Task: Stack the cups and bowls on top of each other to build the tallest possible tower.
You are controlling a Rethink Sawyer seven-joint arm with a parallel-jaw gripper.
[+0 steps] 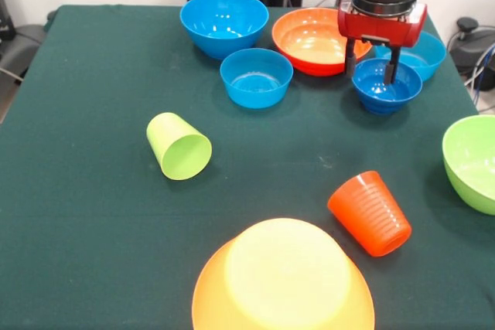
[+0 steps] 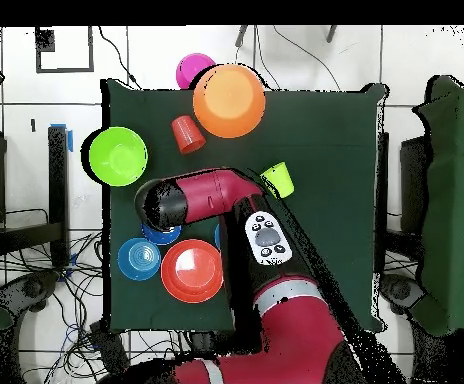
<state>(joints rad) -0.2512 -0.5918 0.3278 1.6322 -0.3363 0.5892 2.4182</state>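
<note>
My gripper [image 1: 371, 67] hangs open over a small blue bowl [image 1: 387, 89] at the back right. One finger [image 1: 349, 61] is outside the bowl's left rim and the other is above the bowl. A second small blue bowl [image 1: 425, 53] sits just behind, and a third [image 1: 256, 76] stands left of the red-orange bowl [image 1: 309, 40]. The medium blue bowl [image 1: 224, 21] is at the back. The lime-green cup [image 1: 179, 147] and the ribbed orange cup [image 1: 370, 214] lie on their sides. The large light-orange bowl [image 1: 282, 280] sits upside down at the front.
A lime-green bowl [image 1: 472, 161] stands upright at the right edge. In the overhead view a pink bowl [image 2: 189, 70] shows at the table's edge beside the light-orange bowl [image 2: 229, 100]. The arm [image 2: 206, 195] partly hides two of the small blue bowls there.
</note>
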